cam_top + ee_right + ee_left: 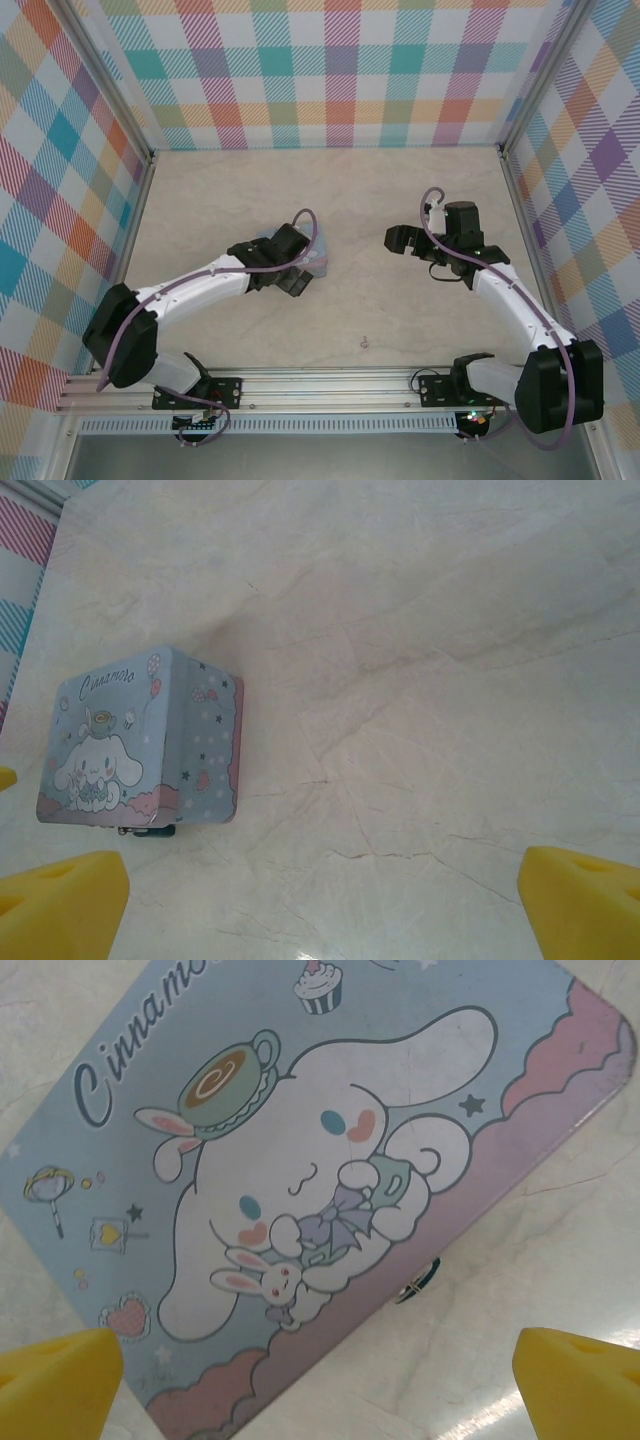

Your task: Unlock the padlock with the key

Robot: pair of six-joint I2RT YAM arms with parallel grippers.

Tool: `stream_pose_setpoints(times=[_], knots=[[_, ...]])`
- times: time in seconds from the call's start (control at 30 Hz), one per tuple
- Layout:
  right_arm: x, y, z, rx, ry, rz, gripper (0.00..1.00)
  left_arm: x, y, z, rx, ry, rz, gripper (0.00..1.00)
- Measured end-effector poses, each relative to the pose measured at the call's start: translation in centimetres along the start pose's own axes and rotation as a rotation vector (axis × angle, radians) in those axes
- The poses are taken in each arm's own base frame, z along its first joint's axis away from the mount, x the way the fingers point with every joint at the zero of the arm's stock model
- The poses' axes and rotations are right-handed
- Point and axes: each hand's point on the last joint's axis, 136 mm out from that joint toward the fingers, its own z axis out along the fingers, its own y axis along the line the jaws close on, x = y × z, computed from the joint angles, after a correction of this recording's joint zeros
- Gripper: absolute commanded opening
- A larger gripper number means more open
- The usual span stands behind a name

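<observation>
You're hovering the L gripper [320,1385], fingers spread, over the cartoon tin [300,1110]. The padlock [421,1278] is peeking out at its edge, just ahead of the tips. R gripper [320,900] is hanging open too. Key [366,343] is lying behind both, approx. equidistant; axis too small to tell.

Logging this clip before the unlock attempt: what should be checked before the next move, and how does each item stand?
1. left pincer open and empty: ok.
2. right pincer open and empty: ok.
3. padlock located at the cartoon tin edge: ok.
4. padlock fully exposed: not ok, the tin hides most of it.
5. key in hand: not ok, it lies on the table.
6. Shackle shut: cannot tell.
</observation>
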Motion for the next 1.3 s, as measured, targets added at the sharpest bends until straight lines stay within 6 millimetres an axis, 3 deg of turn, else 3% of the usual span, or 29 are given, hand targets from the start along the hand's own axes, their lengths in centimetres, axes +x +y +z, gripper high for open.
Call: stream_pose_setpoints(times=[0.23,0.43,0.57,0.73,0.97,1.17,1.3], knots=[[0.8,-0.3,0.0,0.013,0.029,0.012,1.0,-0.8,-0.4,1.9,-0.014,0.04,0.083,1.0],[2.6,0.2,0.1,0.01,0.102,0.034,1.0,-2.0,-0.7,3.7,-0.033,0.057,0.111,1.0],[5.2,1.4,0.3,-0.005,0.193,0.035,0.98,-3.2,-0.3,4.9,-0.048,0.062,0.103,1.0],[8.7,3.5,0.7,-0.026,0.316,0.038,0.88,-4.5,0.9,6.0,-0.065,0.051,0.063,1.0],[16.7,4.4,1.7,0.002,0.54,0.085,0.73,-6.3,2.7,7.2,-0.08,0.03,0.016,1.0],[20.6,4.6,2.0,0.065,0.639,0.08,0.67,-7.1,2.0,7.0,-0.016,-0.009,-0.002,1.0],[22.2,4.2,2.3,0.119,0.676,0.06,0.61,-7.7,1.9,4.9,0.041,-0.074,-0.057,1.0]])
